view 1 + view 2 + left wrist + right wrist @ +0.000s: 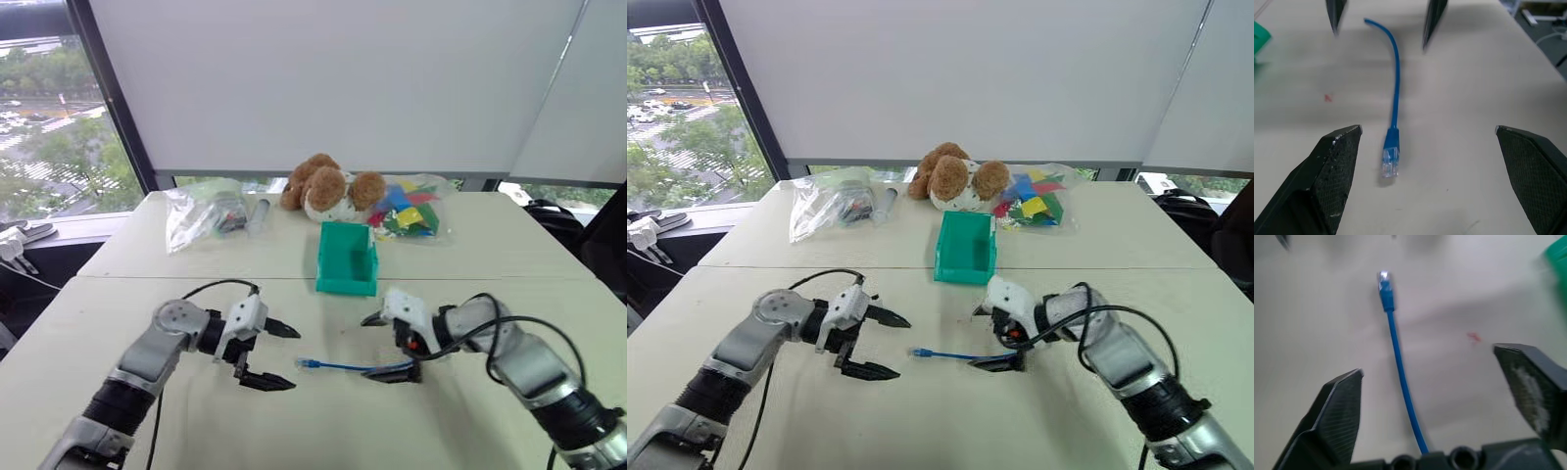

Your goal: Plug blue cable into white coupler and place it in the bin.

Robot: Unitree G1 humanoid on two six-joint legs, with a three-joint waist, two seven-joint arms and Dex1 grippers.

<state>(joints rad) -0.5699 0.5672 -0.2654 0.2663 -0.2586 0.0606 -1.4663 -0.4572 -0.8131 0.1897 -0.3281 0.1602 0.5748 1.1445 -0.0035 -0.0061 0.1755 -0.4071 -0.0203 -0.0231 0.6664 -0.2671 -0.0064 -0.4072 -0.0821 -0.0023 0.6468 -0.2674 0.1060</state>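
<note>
The blue cable [343, 367] lies flat on the table between my two grippers. Its pale plug [1390, 159] points toward my left gripper [296, 359], which stands open just short of it with nothing between its fingers. The cable's other end runs in between the wide-open fingers of my right gripper [364, 347], which does not clamp it; in the right wrist view the cable [1398, 352] stretches away from that gripper [1427, 360]. The teal bin [346, 286] stands behind the cable, toward the table's middle. The white coupler is out of view.
A brown teddy bear [328, 188] sits behind the bin. A clear bag of coloured pieces [411, 208] lies to its right and another clear bag [201, 211] to its left. A window runs along the far left.
</note>
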